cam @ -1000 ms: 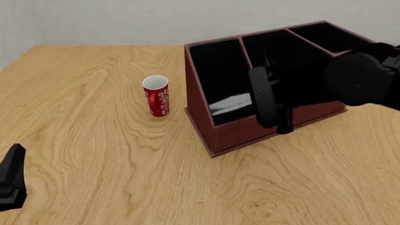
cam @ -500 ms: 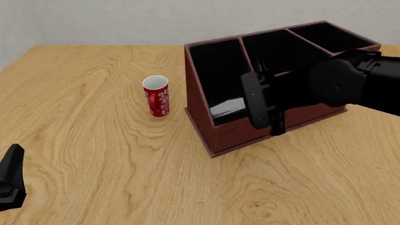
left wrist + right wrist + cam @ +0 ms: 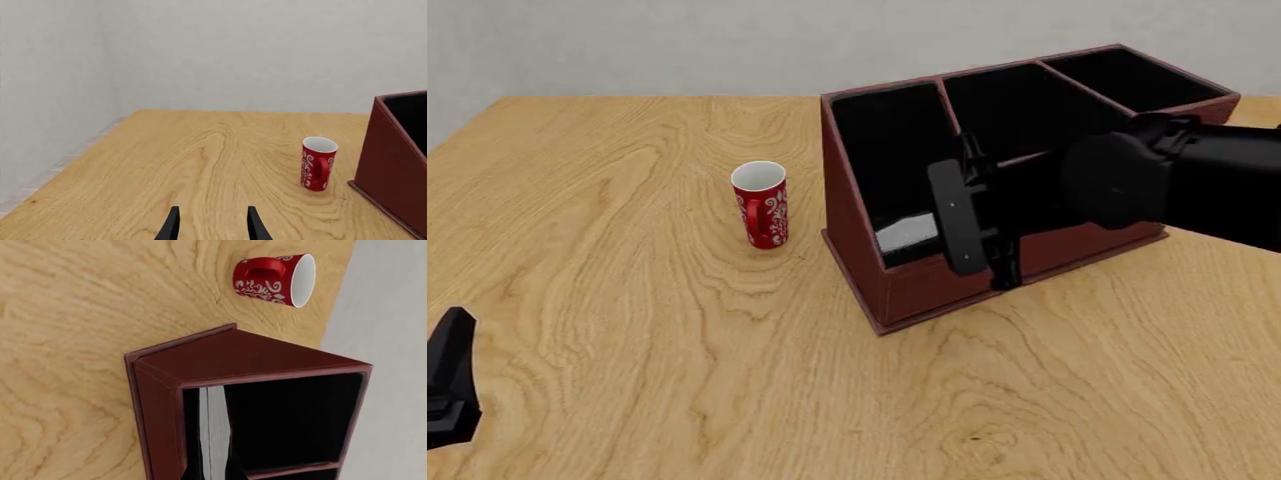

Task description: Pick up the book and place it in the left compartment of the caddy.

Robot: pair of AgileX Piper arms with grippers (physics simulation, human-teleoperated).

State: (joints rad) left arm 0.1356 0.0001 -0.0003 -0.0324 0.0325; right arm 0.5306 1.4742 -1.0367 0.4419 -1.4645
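Note:
The reddish-brown caddy (image 3: 888,290) stands right of the table's middle. Its long left compartment (image 3: 881,150) is black inside. My right gripper (image 3: 941,232) reaches in from the right and is shut on the book (image 3: 905,236), which sits low in the front end of that compartment. The right wrist view has the book's white page edges (image 3: 213,430) standing between the fingers of the gripper (image 3: 212,472), close to the caddy's wall (image 3: 160,410). Whether the book touches the floor is hidden. My left gripper (image 3: 212,227) is open near the table's front left corner (image 3: 447,390).
A red cup with white pattern (image 3: 761,205) stands upright a little left of the caddy, also seen in the wrist views (image 3: 317,164) (image 3: 272,279). The caddy's two other sections (image 3: 1121,80) lie behind my right arm. A grey wall backs the table.
My right gripper has carried the book leftward and slightly down, deeper over the front of the left compartment. The left arm, cup and caddy have stayed put.

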